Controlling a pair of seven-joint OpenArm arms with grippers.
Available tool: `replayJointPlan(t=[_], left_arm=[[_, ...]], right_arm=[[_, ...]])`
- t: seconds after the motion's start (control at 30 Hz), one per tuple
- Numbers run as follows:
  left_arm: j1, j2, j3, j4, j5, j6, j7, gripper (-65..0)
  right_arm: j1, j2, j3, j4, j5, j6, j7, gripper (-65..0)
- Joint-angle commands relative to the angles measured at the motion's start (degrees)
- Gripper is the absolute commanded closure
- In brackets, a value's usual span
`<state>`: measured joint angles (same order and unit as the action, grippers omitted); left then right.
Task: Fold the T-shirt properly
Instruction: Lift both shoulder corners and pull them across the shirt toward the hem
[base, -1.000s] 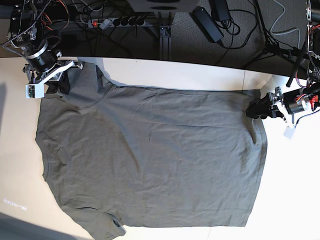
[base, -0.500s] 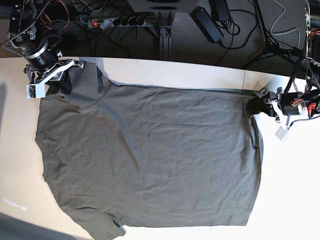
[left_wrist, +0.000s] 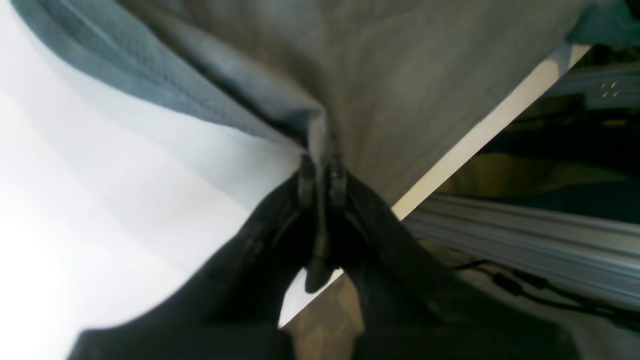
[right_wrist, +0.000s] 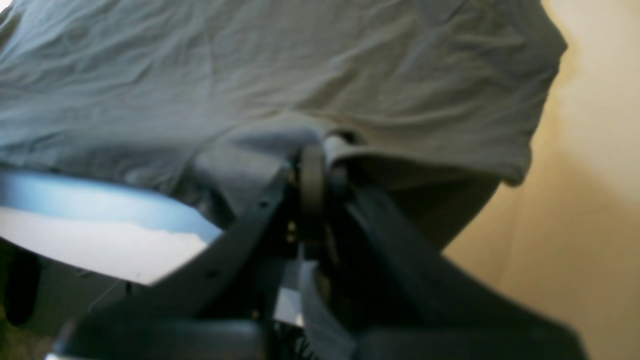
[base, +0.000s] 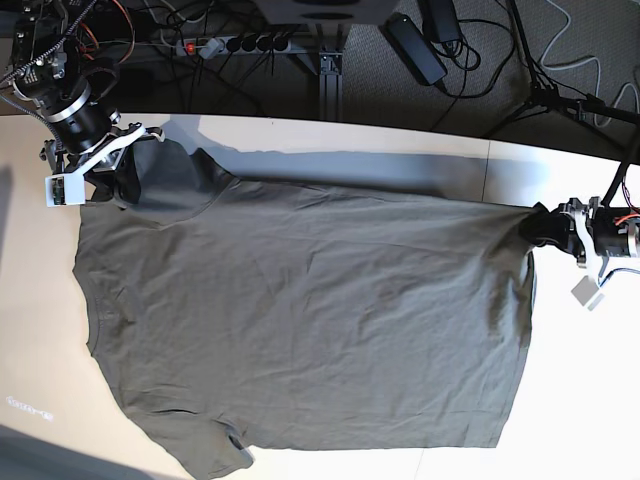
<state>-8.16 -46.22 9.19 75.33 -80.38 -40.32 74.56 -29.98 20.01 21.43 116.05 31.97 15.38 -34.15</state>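
The dark olive-grey T-shirt (base: 310, 310) lies spread across the table, its far edge pulled taut between both arms. At the right of the base view my left gripper (base: 540, 226) is shut on the shirt's far right corner; in the left wrist view its black fingers (left_wrist: 306, 179) pinch a fold of the cloth (left_wrist: 360, 75) lifted off the white table. At the far left my right gripper (base: 122, 180) is shut on the shoulder area, and the right wrist view shows the fabric (right_wrist: 280, 85) bunched between its closed fingers (right_wrist: 312, 175).
The table's far edge (base: 400, 132) runs just behind the shirt, with a power strip (base: 235, 44), cables and stand legs on the floor beyond. A seam (base: 487, 165) divides the cream and white table halves. Bare white surface (base: 585, 400) lies right of the shirt.
The left gripper closed on the shirt's right corner and pulled it outward to the right and up. The right gripper shifted slightly left with its hold. The far edge is now stretched straighter.
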Motion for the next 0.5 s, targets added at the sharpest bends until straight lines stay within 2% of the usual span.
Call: replayJointPlan(t=[0.0, 0.27, 0.47], left_arm=[[-1.79, -1.55, -0.52, 1.31, -1.22, 0.32, -0.61, 0.0], [-6.32, -1.33, -0.52, 1.42, -0.15, 0.32, -1.99, 0.0], [-6.73, 0.00, -0.52, 0.68, 7.76, 0.32, -7.41, 0.0]], right_arm=[[0.17, 1.29, 0.72, 1.11, 0.59, 4.02, 1.33, 0.0], [5.57, 3.91, 0.83, 0.87, 0.15, 5.18, 1.31, 0.0], [12.63, 4.13, 0.26, -3.15, 0.22, 7.28, 1.31, 0.0]])
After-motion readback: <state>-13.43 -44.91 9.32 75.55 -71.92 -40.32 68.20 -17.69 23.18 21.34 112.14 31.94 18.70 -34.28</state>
